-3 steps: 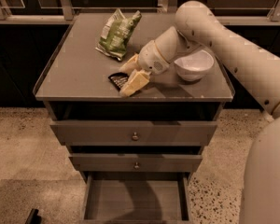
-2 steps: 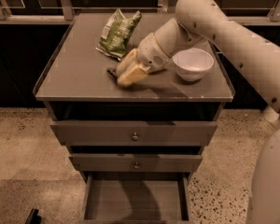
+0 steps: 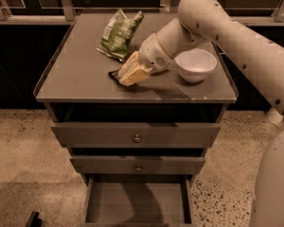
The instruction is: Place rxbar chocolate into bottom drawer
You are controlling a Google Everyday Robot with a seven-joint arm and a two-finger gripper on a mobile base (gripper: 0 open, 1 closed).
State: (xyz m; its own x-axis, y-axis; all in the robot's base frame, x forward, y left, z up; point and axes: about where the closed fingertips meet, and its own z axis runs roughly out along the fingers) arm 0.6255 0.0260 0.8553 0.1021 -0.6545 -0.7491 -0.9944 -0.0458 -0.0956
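The rxbar chocolate (image 3: pixel 114 74) is a small black wrapper lying on the grey cabinet top (image 3: pixel 80 79); only its left end shows. My gripper (image 3: pixel 131 73) is down right over it and covers the rest of the bar. The bottom drawer (image 3: pixel 137 203) is pulled open below the two upper drawers, and no object shows in the part of its inside that is in view.
A green snack bag (image 3: pixel 119 33) lies at the back of the cabinet top, just behind the gripper. A white bowl (image 3: pixel 195 65) stands to the gripper's right, close to my arm. The two upper drawers (image 3: pixel 137 135) are closed. Speckled floor surrounds the cabinet.
My gripper has barely moved across the cabinet top. The black bar's visible end is still at about the same spot.
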